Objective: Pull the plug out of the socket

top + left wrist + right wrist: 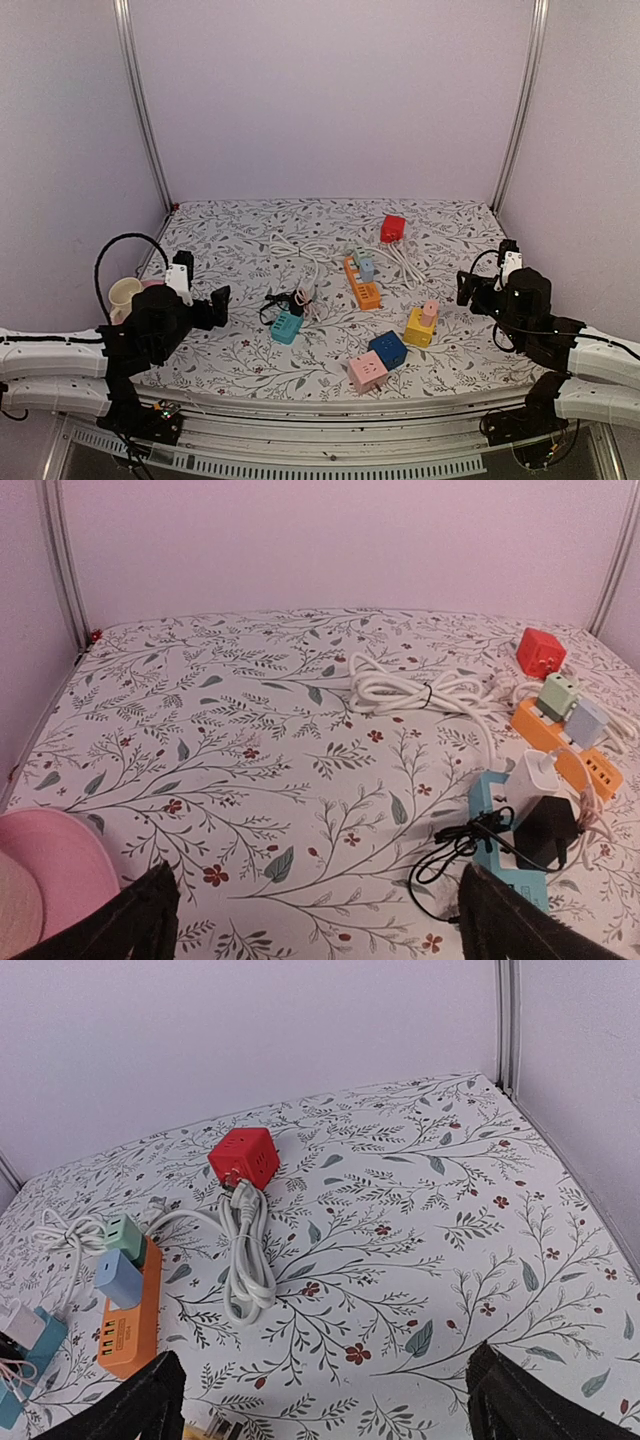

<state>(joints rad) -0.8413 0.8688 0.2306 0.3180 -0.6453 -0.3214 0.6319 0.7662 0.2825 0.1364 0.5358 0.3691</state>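
Observation:
A teal power strip (286, 326) lies left of centre with a black plug (296, 303) and a white plug in it; it also shows in the left wrist view (488, 798) with the black plug (545, 830) and white plug (537, 775). An orange strip (362, 285) holds a green plug (122, 1233) and a blue plug (118, 1275). A yellow cube socket (419, 328) carries a pink plug (429, 312). My left gripper (215, 305) is open and empty, left of the teal strip. My right gripper (468, 288) is open and empty, right of the yellow cube.
A red cube socket (393, 228) with a coiled grey cable (245, 1250) sits at the back. A blue cube (388, 349) and a pink cube (367, 372) stand near the front edge. A cream cup (125, 295) on a pink plate (50, 870) is at the far left.

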